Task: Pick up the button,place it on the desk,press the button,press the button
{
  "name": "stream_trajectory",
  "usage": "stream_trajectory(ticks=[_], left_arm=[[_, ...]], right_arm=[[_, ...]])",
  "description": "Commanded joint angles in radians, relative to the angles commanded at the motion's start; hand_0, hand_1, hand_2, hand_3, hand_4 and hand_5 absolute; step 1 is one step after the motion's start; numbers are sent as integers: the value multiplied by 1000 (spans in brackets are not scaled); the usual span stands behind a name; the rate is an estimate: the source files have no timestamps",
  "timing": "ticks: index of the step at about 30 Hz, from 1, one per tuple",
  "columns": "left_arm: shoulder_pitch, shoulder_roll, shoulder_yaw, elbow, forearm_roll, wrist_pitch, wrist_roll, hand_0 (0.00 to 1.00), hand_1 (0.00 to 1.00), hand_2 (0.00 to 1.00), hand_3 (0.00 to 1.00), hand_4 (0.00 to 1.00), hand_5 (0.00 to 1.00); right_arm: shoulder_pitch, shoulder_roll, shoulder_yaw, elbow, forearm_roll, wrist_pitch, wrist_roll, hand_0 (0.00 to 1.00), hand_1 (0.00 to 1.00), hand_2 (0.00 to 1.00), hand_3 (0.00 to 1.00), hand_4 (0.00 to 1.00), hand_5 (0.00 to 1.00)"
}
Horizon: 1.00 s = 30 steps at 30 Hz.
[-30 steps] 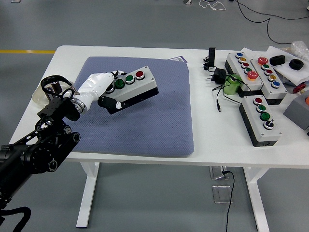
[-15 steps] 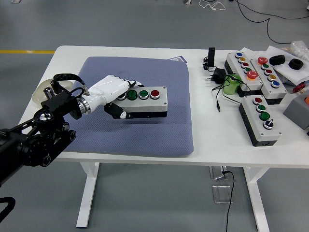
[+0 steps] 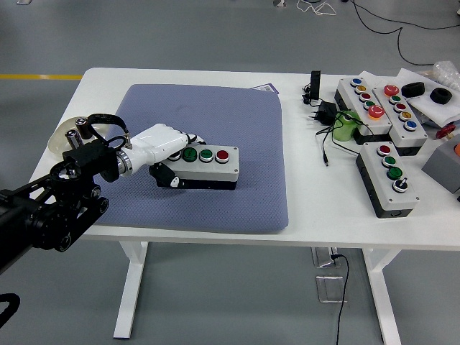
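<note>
Hiding the button box's (image 3: 203, 166) left end, left hand (image 3: 159, 142).

Black jointed left arm (image 3: 50, 208); silver wrist ring; white left hand (image 3: 159, 141); dark-tipped fingers (image 3: 192, 139)

Left hand (image 3: 164, 144) curled, gripping.

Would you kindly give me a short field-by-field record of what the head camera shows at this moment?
held object: button box with two green buttons and one red
holder: left robot hand, fingers wrapped around the box's left end
box position: low over or on the blue mat, roughly level; contact cannot be confirmed
right robot hand: not in view
other items: three more button boxes and a black plug with cable on the table's right side
surface: white table
</note>
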<state>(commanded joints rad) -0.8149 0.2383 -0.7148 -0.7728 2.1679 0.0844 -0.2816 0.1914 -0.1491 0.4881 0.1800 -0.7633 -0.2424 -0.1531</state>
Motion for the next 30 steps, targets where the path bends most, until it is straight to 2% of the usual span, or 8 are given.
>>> stream_trajectory(ticks=[1,2,13,19,20,25,26,30], left_arm=[[2,1,-3,-2,8,-2,4,523,672,725,857,730,2],[3,1,-5,-3,13,-6,8,764,840,954,959,998,275],[45,16,-109,-98,41,-109,69,951,978,998,998,998,431],[111,35,-246,-250,-27,-158,88,998,998,998,998,998,483],[123,36,-269,-282,-34,-147,92,938,943,998,990,876,322],[168,41,-334,-437,-90,-1,116,938,943,998,990,876,322],[174,41,-341,-465,-83,28,128,405,397,404,863,607,38],[181,44,-352,-547,-4,12,202,405,397,404,863,607,38]], right_arm=[[0,0,0,0,0,0,0,645,531,559,632,230,249],[1,0,0,0,-1,0,0,645,531,559,632,230,248],[0,0,6,0,-4,0,1,645,531,560,632,231,249],[-1,-1,8,0,-5,-1,2,645,531,559,632,231,249],[0,-1,7,0,-4,-2,2,645,530,559,632,232,250],[0,-1,5,0,-3,-2,3,645,530,559,632,232,250],[-1,-1,4,0,-1,-3,3,645,531,559,632,232,250],[-2,0,3,0,1,-3,3,645,531,559,632,232,250]])
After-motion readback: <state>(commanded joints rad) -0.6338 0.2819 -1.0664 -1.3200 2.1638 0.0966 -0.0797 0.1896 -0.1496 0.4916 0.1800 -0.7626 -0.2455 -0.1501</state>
